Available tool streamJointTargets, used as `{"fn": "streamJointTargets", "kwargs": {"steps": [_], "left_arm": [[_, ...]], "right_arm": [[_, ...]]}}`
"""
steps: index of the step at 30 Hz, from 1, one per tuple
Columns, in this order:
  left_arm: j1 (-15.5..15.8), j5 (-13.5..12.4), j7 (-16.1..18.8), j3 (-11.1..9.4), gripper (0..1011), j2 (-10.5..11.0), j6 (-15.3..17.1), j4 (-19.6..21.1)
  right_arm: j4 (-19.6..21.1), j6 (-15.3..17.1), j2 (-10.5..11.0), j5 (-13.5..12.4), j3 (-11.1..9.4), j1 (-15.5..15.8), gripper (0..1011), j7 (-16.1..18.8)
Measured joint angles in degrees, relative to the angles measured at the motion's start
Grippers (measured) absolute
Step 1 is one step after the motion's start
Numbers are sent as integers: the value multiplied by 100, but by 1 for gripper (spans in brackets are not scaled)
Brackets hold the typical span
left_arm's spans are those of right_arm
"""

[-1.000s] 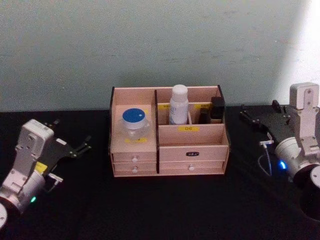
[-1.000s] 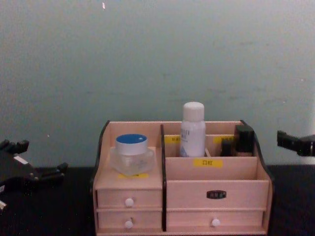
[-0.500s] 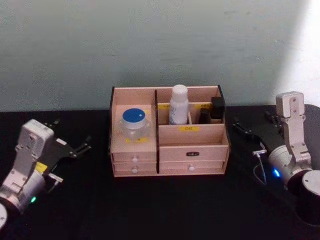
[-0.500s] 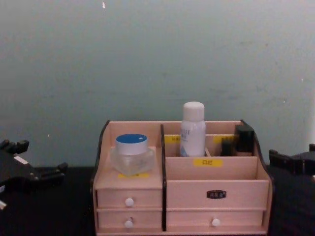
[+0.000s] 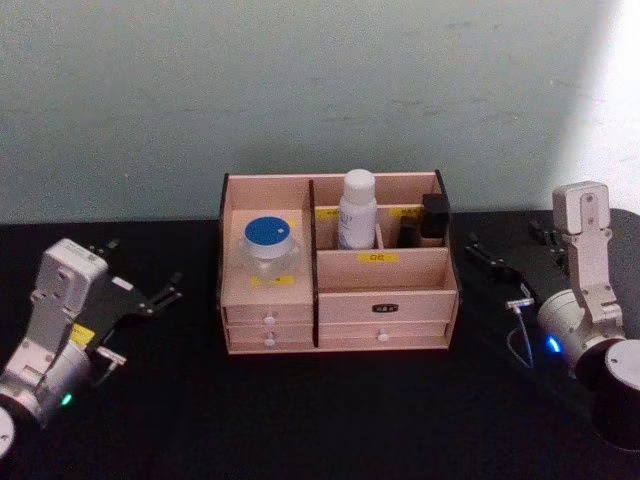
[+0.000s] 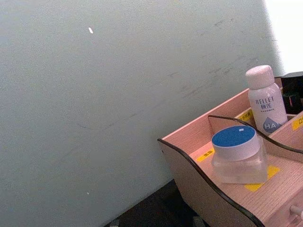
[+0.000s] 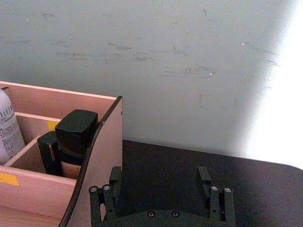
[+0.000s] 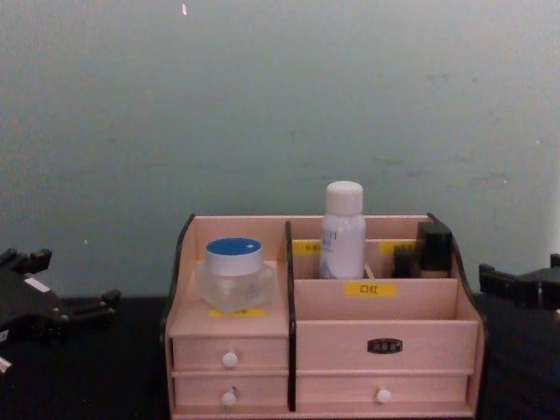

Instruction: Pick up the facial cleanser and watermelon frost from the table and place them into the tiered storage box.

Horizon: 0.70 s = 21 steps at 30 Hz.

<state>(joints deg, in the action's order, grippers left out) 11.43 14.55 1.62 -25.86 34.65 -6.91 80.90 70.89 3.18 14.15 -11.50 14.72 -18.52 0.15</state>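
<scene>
The tiered storage box (image 5: 400, 275) stands at mid-table. The facial cleanser (image 5: 357, 208) is upright in a rear compartment, and the watermelon frost (image 5: 271, 243) rests on the left shelf above the drawers. From the chest, the cleanser (image 8: 343, 229) rises above the jar (image 8: 234, 274). My left gripper (image 5: 143, 266) hovers open and empty left of the box. My right gripper (image 5: 503, 242) hovers open and empty to the right of it. In the right wrist view, the right gripper (image 7: 159, 177) sits beside the box's side wall (image 7: 102, 156).
Dark cosmetic items (image 5: 425, 220) stand in the box's rear right compartment, also seen as dark containers (image 7: 71, 135). The black tabletop (image 5: 330, 410) spreads in front of the box. A pale green wall (image 8: 280, 105) closes off the back.
My right arm has come down and shifted a little toward the box, then settled. The left arm, the bottle and the jar have stayed where they were.
</scene>
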Motion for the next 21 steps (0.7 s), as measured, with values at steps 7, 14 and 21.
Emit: {"fn": "streamJointTargets", "kwargs": {"steps": [7,14,21], "left_arm": [[0,0,0,0,1001,0,0,0],[0,0,0,0,1001,0,0,0],[0,0,0,0,1001,0,0,0]], "right_arm": [[5,-2,4,-7,0,-1,1000,-1],[8,-5,5,-13,0,-1,1000,-2],[9,-6,5,-18,0,-1,1000,-1]]}}
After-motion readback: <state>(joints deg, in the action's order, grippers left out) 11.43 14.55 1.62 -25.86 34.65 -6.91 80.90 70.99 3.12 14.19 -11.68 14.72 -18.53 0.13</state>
